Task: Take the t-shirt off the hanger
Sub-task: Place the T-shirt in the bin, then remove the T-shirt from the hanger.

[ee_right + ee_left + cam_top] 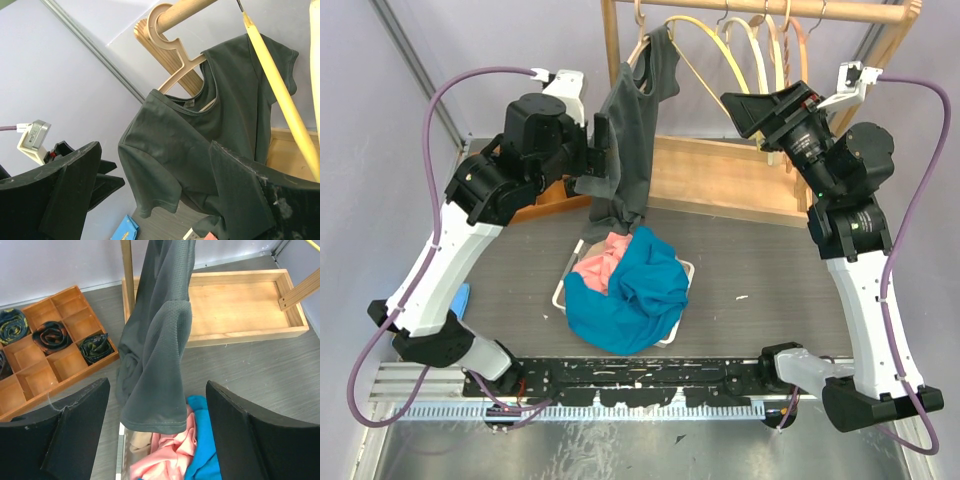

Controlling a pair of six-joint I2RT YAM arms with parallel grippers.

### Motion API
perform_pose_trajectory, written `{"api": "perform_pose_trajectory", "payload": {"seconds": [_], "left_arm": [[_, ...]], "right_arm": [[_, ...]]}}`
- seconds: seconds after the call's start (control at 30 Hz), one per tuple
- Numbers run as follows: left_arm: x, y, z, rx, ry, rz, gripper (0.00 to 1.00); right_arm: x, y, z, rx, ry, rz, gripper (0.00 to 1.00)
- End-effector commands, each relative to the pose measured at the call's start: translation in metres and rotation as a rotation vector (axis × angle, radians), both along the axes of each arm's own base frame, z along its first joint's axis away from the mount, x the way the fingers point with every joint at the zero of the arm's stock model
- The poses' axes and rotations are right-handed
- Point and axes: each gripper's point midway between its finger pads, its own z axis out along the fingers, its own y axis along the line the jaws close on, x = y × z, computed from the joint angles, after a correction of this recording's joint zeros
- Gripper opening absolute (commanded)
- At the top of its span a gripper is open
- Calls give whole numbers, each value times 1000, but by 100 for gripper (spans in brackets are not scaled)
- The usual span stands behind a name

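A dark grey t-shirt [632,125] hangs on a pale wooden hanger [176,70], hooked over the rack's rod [187,7] at its left end. The shirt's lower part droops onto the clothes pile below. My left gripper [597,160] is open beside the shirt's left edge. In the left wrist view a sleeve [157,375] hangs ahead of and between its fingers [75,432], untouched. My right gripper [765,108] is open and empty to the right of the shirt, facing it. In the right wrist view the shirt [200,145] hangs beyond its fingers [245,200].
A metal tray [560,292] below the shirt holds blue [635,290] and pink [605,265] clothes. The rack's wooden base box [720,178] stands behind. Several bare hangers [760,40] hang to the right. A compartment box with rolled items [50,350] stands at the left.
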Motion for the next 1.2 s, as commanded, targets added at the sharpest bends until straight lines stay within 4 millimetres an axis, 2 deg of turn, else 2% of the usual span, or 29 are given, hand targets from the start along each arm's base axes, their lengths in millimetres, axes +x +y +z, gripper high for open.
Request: {"api": "perform_pose_trajectory", "payload": {"seconds": [0.0,0.17,0.3,0.4,0.6,0.7,1.0,1.17], "left_arm": [[2,4,15,-55,-57,2,81],[10,3,9,-50,-55,3,77],[16,2,6,-52,-54,-2,70],[24,-1,10,-64,-70,-4,56],[24,-6,19,-87,-91,-34,13],[19,-6,25,-101,-98,-49,1],[-14,-3,66,-229,-167,-138,0],[-34,3,83,-280,-194,-183,0]], "right_arm": [[-8,-1,15,8,-67,-3,95],[-7,-1,15,12,-71,-2,95],[-7,-1,16,13,-73,-1,95],[-8,-1,17,12,-78,-3,95],[-6,-1,15,10,-75,-5,95],[-6,-1,16,11,-79,-2,95],[-4,2,13,19,-70,12,95],[-3,2,12,19,-65,14,95]]}}
